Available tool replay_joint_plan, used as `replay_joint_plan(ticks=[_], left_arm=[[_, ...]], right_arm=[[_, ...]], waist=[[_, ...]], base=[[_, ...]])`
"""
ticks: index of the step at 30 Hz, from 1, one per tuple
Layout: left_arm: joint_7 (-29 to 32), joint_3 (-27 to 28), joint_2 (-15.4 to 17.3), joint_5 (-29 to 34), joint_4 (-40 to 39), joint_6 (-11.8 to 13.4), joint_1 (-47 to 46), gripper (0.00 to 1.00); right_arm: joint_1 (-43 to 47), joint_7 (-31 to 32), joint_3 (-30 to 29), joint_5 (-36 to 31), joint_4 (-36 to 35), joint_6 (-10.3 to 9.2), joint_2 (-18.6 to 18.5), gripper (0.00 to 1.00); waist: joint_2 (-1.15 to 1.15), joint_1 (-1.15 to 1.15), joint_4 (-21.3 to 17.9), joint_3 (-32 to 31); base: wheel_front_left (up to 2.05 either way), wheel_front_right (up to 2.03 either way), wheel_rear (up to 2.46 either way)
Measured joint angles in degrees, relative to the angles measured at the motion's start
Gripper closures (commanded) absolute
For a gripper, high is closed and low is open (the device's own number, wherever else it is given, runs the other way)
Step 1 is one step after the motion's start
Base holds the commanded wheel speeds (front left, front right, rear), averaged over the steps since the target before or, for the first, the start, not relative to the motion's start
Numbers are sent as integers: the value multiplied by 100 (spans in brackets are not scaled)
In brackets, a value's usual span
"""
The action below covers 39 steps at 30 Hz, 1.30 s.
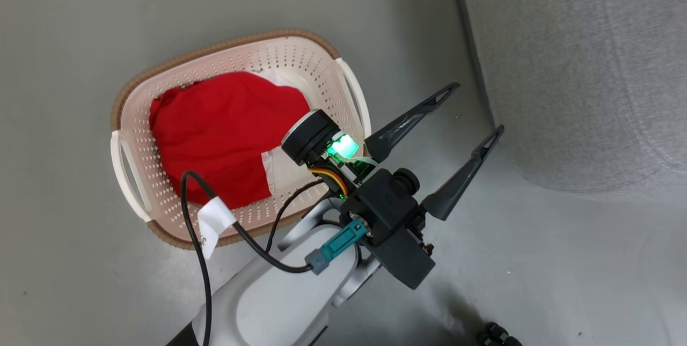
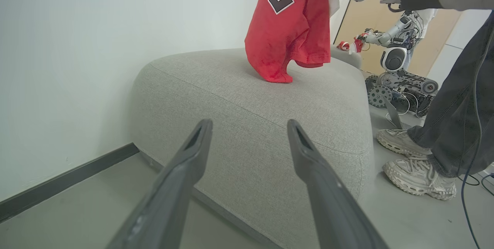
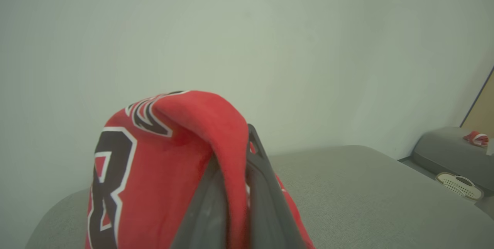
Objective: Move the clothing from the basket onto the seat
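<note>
A red number-23 jersey [image 2: 287, 29] hangs from the right gripper [image 3: 237, 156] above the light-grey seat [image 2: 247, 98], its lower hem touching the cushion top. The jaws are closed on a fold of the fabric, which drapes over both fingers. The left gripper [image 1: 479, 107] hovers over the grey floor [image 1: 80, 24] between the basket [image 1: 290, 59] and the seat's edge, jaws spread wide and holding nothing. A second red garment [image 1: 220, 131], white trim showing at one edge, lies bunched in the cream perforated basket, which stands on the floor near the seat. A person's sneakers [image 2: 417, 175] rest on the floor beside the seat, with another robot [image 2: 393, 56] beyond. The task looks about half done: one piece is over the seat but not yet let go, the other not yet lifted. The cloth appears light, soft and limp. It is likely to sag and trail from any single grip, and slick enough to slip from a shallow pinch. The bunched garment seems best taken at its raised crown, jaws pushed well into the folds to catch several layers, then lifted high so its tail clears the brown rim without tipping the light basket.
</note>
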Motion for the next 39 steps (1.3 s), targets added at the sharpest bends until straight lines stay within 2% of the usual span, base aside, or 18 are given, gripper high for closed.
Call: replay_joint_plan(ticks=[8, 11, 17, 21, 22, 24, 33, 39], left_arm=[[0, -96, 3, 32, 12, 5, -141, 0], [0, -103, 1, 33, 40, 8, -185, 0], [-5, -163, 8, 25, 135, 67, -266, 0], [-5, -221, 0, -29, 179, 107, -374, 0], [-5, -213, 0, -30, 199, 107, -377, 0], [-5, -212, 1, -46, 247, 109, -377, 0], [-5, -112, -1, -271, 419, 156, -322, 0], [-5, -38, -7, -364, 467, 155, -226, 0]], right_arm=[[-241, 1, -378, 71, 464, -304, -102, 100], [-243, 0, -287, 67, 471, -294, -42, 100], [-149, 1, -63, 86, 878, -194, 603, 100], [49, 0, -64, 102, 1252, -194, 614, 100], [72, 0, -59, 102, 1277, -187, 622, 75], [91, 1, -34, 97, 1282, -136, 639, 0], [651, 0, 131, -130, 909, -2, 901, 0], [1071, 0, 233, -193, 521, 1, 1095, 0]], waist=[[0, 0, 154, 427], [-1, -1, 203, 536], [0, 0, 274, 613], [-1, -1, 325, 567], [0, -1, 335, 547], [0, -1, 354, 500], [-1, -1, 422, 81], [-1, -1, 449, -206]], base=[[0, 0, 0], [0, 0, 0], [0, 0, 0], [0, 0, 0], [0, 0, 0], [0, 0, 0], [0, 0, 0], [0, 0, 0]])
